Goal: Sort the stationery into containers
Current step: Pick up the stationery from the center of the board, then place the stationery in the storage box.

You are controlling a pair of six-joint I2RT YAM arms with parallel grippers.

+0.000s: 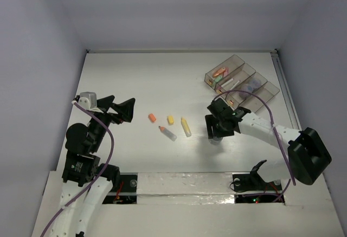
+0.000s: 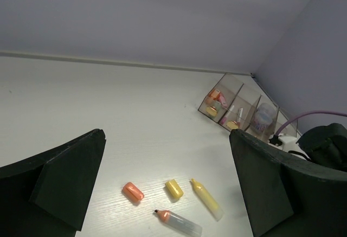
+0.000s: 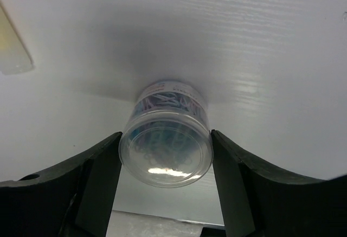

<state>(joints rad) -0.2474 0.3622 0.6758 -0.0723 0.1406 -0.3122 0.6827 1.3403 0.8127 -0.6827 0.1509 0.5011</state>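
Observation:
My right gripper (image 1: 219, 130) is closing on a round clear tin of coloured paper clips (image 3: 165, 139) that stands on the white table; its fingers (image 3: 100, 172) are at both sides. My left gripper (image 1: 120, 109) is open and empty, held above the table's left side. Between the arms lie an orange cap (image 1: 152, 117), a yellow cap (image 1: 170, 120), a yellow marker (image 1: 186, 127) and an orange-tipped clear marker (image 1: 167, 133). The left wrist view also shows them: orange cap (image 2: 133, 192), yellow cap (image 2: 174, 189), yellow marker (image 2: 206, 199). The smoky bins (image 1: 269, 87) stand at the back right, holding several items.
A second round tin (image 2: 264, 117) sits in one of the bins (image 2: 203, 106), pink and orange markers in others. The yellow marker's clear end (image 3: 13, 52) lies left of my right gripper. Walls close the table on three sides; a purple cable loops over the right arm.

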